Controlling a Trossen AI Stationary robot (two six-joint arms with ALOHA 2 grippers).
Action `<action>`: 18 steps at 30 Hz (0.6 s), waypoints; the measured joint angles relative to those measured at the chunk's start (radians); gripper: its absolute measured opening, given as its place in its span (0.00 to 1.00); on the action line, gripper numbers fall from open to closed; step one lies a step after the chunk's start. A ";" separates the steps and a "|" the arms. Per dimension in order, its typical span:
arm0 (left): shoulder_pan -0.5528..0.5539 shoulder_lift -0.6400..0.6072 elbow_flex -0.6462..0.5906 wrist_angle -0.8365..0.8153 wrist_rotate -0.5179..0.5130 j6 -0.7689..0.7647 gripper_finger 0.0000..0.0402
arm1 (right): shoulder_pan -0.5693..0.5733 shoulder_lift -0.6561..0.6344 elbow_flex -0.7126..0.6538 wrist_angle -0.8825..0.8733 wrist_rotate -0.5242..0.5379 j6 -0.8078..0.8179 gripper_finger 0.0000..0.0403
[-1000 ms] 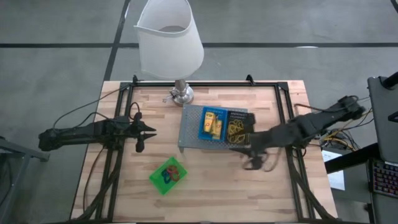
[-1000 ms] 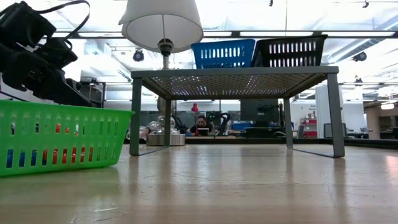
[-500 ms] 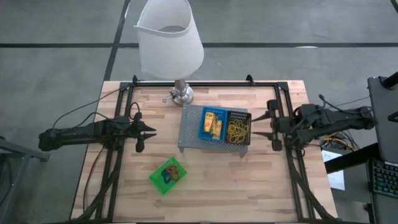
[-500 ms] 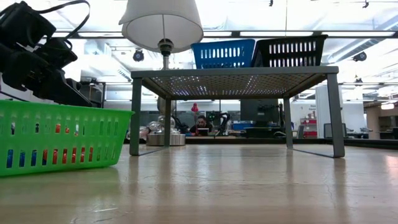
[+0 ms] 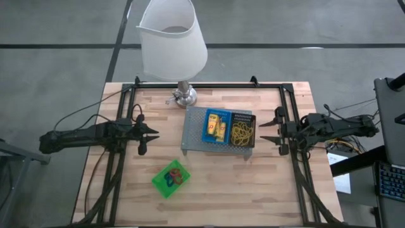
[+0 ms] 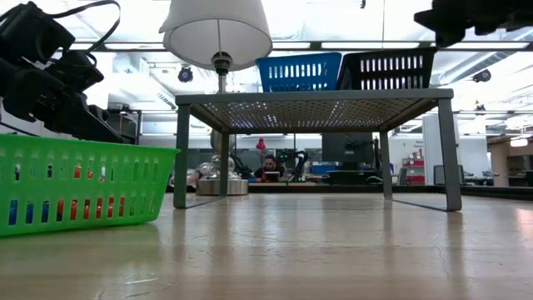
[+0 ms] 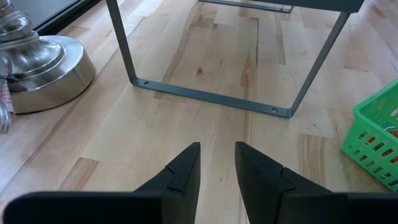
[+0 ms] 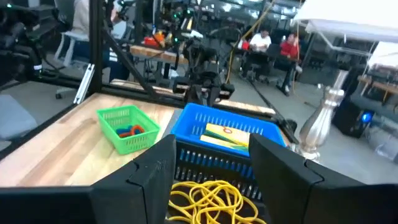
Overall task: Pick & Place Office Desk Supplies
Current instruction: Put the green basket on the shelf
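Observation:
A grey mesh tray [image 5: 193, 130] stands on its legs mid-table. On it rest a blue bin [image 5: 209, 117] with yellow sticks [image 5: 218, 126] and a black bin [image 5: 242, 116] with yellow rubber bands [image 5: 241, 132]. A green bin [image 5: 171, 178] with red and blue loops [image 8: 130, 130] sits on the table nearer the front. My right gripper [image 5: 264, 132] is open and empty, level at the tray's right end. My left gripper [image 5: 147, 134] waits left of the tray, its fingers a little apart and empty [image 7: 217, 155].
A white-shaded lamp [image 5: 172, 38] stands on its metal base [image 7: 43, 68] at the table's far edge, behind the tray. Dark frame rails [image 5: 292, 107] run along the table's sides. Bare wood lies in front of the tray and right of the green bin.
My right gripper has drawn back from the table in front of the tray's near right corner toward the table's right edge. It has tipped up to level and now faces the tray's right end. It has come into the low view at the top right. It stays open.

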 joint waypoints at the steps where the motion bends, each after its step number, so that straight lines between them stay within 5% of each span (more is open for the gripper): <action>1: 0.000 0.000 0.000 0.000 0.000 0.000 0.26 | 0.000 -0.023 -0.011 0.002 -0.004 -0.009 0.50; 10: 0.000 0.000 0.000 0.000 0.000 0.000 0.26 | 0.000 -0.290 -0.157 0.006 -0.034 0.039 0.50; 18: 0.000 0.009 0.000 0.000 0.000 0.000 0.26 | 0.003 -0.290 -0.218 0.048 -0.061 0.088 0.50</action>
